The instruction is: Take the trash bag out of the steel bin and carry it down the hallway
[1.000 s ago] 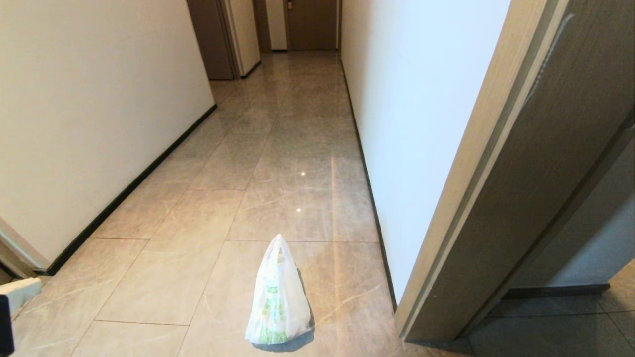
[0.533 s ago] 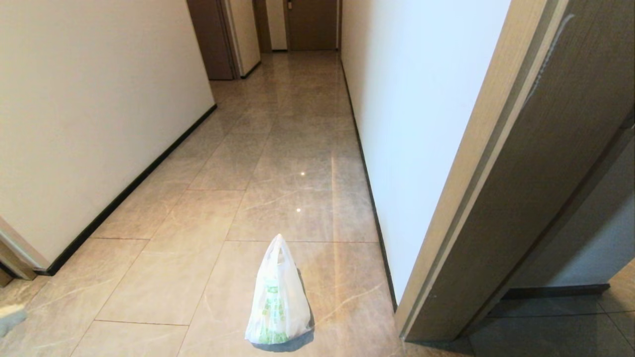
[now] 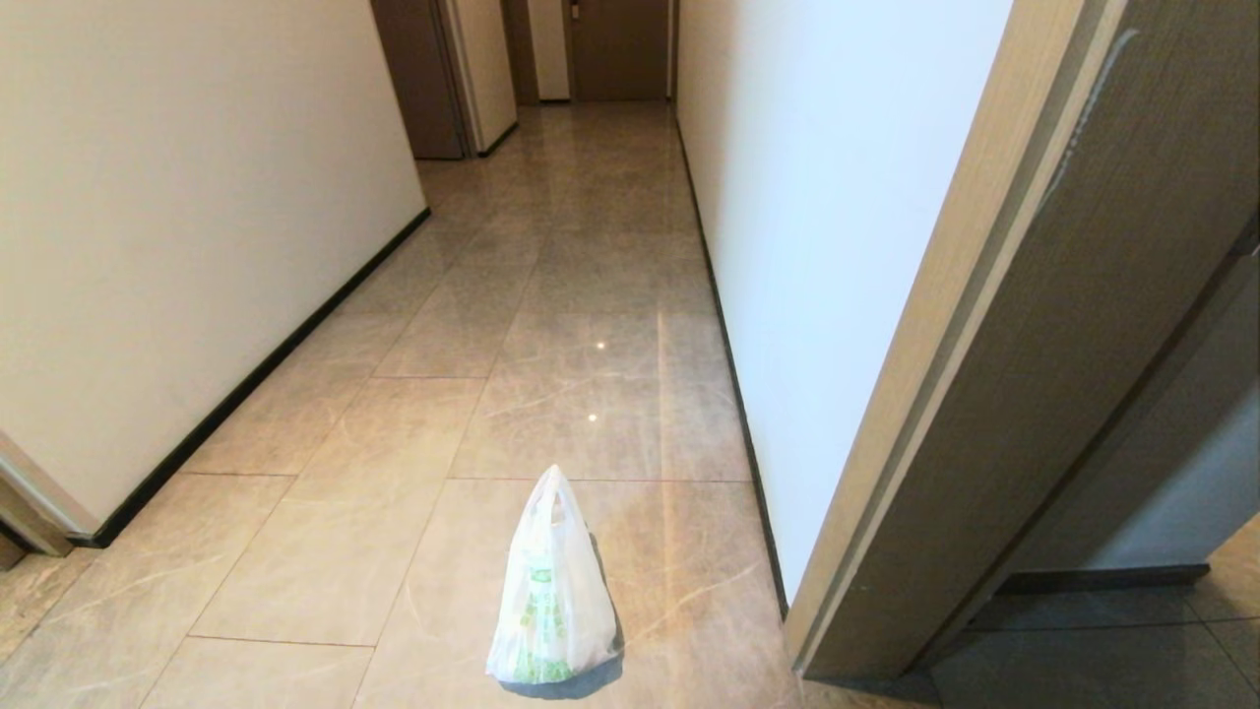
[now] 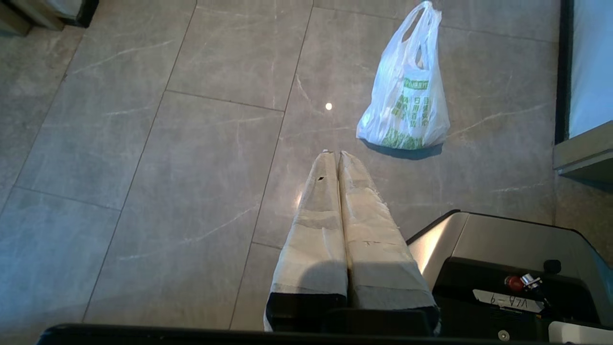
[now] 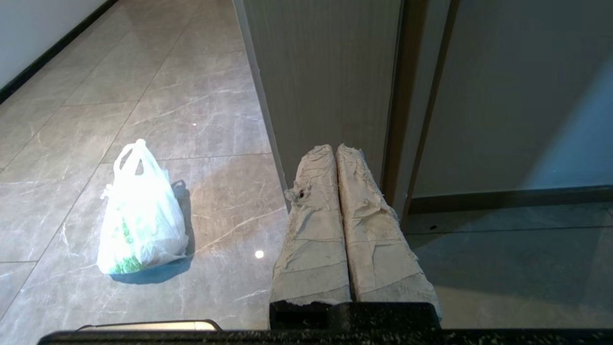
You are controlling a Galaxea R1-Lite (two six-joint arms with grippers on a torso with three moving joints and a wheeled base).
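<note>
The hallway (image 3: 591, 246) is long and narrow, with glossy beige tiles that have thin pale veins like marble and carry small reflections of lamps; smooth cream walls with black baseboards (image 3: 266, 364) stand on both sides, and brown doors close the far end, where details are too small to read; on the right a brown wood-grain door (image 3: 1112, 325) with a lighter frame is cut off by the edge of the head view, and the room behind it shows only as a dark strip of floor. The trash bag (image 3: 553, 596) stands upright on a tile near the right wall, just before the door frame, apart from both grippers; it is thin white plastic, a little translucent and wrinkled, wide and rounded at the bottom and narrowing to two loop handles that point upward; green print covers its front, but the characters are hard to make out, and what is inside cannot be seen. The left gripper (image 4: 334, 154) hangs above the floor near the bag, its two fingers wrapped in worn beige tape and pressed together, holding nothing; a grey part of the robot base (image 4: 479, 239) is below it. The right gripper (image 5: 334, 148) is beside the door frame, fingers also together and empty, their tape frayed.
</note>
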